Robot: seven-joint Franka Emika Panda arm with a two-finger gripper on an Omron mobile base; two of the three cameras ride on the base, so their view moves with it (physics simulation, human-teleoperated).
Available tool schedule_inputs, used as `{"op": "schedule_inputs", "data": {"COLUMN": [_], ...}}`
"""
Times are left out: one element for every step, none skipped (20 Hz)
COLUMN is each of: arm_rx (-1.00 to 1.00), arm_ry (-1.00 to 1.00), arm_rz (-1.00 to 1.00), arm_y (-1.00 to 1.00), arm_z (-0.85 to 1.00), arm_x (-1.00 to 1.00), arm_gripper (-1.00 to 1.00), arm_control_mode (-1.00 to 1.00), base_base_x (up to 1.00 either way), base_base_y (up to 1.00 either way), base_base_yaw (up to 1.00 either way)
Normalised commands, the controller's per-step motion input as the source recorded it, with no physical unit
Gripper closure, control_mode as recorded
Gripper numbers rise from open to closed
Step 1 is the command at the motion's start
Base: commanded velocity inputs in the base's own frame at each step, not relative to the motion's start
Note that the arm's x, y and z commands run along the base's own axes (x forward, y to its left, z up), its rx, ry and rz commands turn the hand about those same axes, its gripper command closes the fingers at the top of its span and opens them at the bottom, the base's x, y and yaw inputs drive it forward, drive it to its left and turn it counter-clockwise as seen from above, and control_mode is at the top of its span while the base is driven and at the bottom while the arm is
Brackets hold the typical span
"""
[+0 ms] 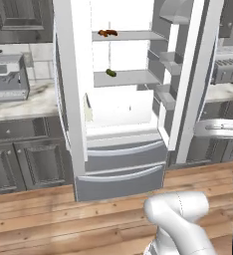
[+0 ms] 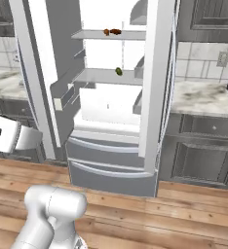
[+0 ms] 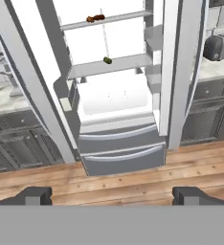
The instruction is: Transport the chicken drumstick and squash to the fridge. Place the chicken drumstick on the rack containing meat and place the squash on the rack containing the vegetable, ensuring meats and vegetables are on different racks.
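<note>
Left base view: the fridge (image 1: pixel 123 99) stands open, smooth white inside, with two thin flat pale shelves; on the top rack (image 1: pixel 133 36) lie two small lumps touching, an orange-brown drumstick (image 1: pixel 103 33) and darker meat (image 1: pixel 111 33); one stubby green vegetable (image 1: pixel 111 73) sits on the lower shelf (image 1: pixel 131 77). Right base view: the same three pieces, drumstick (image 2: pixel 106 32), meat (image 2: pixel 116 31), vegetable (image 2: pixel 119 71); plank wood floor (image 2: pixel 184 214) below. Hand view: the claw (image 3: pixel 112 196) is spread wide and empty, high over the floor; drumstick (image 3: pixel 90 19) and vegetable (image 3: pixel 107 60) lie well beyond it, up inside the fridge.
</note>
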Motion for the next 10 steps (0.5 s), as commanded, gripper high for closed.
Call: {"op": "schedule_inputs", "data": {"arm_rx": [0.00,0.00,0.00,0.00,0.00,0.00,0.00,0.00,0.00,0.00], "arm_ry": [0.00,0.00,0.00,0.00,0.00,0.00,0.00,0.00,0.00,0.00], "arm_rz": [0.00,0.00,0.00,0.00,0.00,0.00,0.00,0.00,0.00,0.00], "arm_y": [0.00,0.00,0.00,0.00,0.00,0.00,0.00,0.00,0.00,0.00], "arm_z": [0.00,0.00,0.00,0.00,0.00,0.00,0.00,0.00,0.00,0.00], "arm_x": [0.00,0.00,0.00,0.00,0.00,0.00,0.00,0.00,0.00,0.00], "arm_gripper": [-1.00,-1.00,-1.00,-1.00,-1.00,-1.00,-1.00,-1.00,-1.00,-1.00], "arm_control_mode": [1.00,1.00,1.00,1.00,1.00,1.00,1.00,1.00,1.00,1.00], "base_base_x": [-1.00,-1.00,-1.00,-1.00,-1.00,-1.00,-1.00,-1.00,-1.00,-1.00], "base_base_y": [0.00,0.00,0.07,0.11,0.12,0.13,0.12,0.11,0.11,0.11], "base_base_yaw": [0.00,0.00,0.00,0.00,0.00,0.00,0.00,0.00,0.00,0.00]}}
